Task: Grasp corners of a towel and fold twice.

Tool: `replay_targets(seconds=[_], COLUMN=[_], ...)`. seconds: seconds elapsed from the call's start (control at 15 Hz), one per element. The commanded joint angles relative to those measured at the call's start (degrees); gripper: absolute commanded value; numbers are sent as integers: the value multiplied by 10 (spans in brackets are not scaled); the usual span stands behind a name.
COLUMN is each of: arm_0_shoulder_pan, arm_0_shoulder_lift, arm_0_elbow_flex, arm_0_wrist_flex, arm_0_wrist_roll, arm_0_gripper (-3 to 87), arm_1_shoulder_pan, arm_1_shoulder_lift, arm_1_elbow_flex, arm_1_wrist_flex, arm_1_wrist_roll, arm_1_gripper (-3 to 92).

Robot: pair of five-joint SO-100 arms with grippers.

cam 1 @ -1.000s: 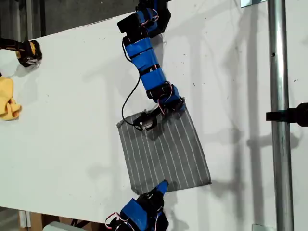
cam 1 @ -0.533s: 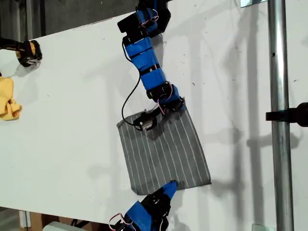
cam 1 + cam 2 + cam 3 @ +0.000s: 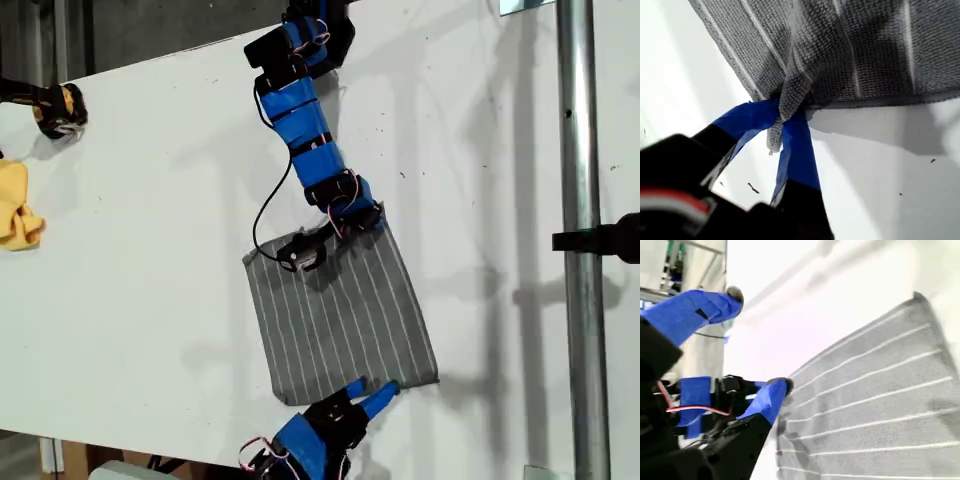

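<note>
The grey towel with thin white stripes lies flat on the white table. My first gripper comes in from the far side and is at the towel's far corner, on the exterior view's right. In the first wrist view, my first gripper has its blue-taped fingers shut on a bunched bit of the towel. My second gripper is at the towel's near edge, just off the cloth. In the second wrist view, my second gripper stands open with nothing between its fingers, beside the towel.
A small yellow cloth lies at the exterior view's left edge, with a black and yellow object behind it. A metal pole with a black clamp runs down the exterior view's right. The table's near edge lies just below my second arm.
My second gripper has swung toward the exterior view's right along the towel's near edge. My first arm and the towel have not moved.
</note>
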Motion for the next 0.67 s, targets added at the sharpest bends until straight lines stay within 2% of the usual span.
replay_targets(seconds=[0.0, 0.13, 0.47, 0.6], arm_0_shoulder_pan=[1, -5, 29, 55], arm_0_shoulder_lift=[17, 25, 17, -33], arm_0_elbow_flex=[27, 83, 205, 189], arm_0_wrist_flex=[-12, -42, -140, -150], arm_0_wrist_roll=[-33, -106, -351, -407], arm_0_gripper=[281, 276, 256, 267], arm_1_shoulder_pan=[4, 4, 10, 11], arm_1_shoulder_lift=[9, 9, 9, 6], arm_1_elbow_flex=[-33, -33, -32, -32], arm_1_wrist_flex=[-6, -6, -1, 0], arm_1_wrist_roll=[-1, -1, -6, -11], arm_1_gripper=[-2, -2, -2, -2])
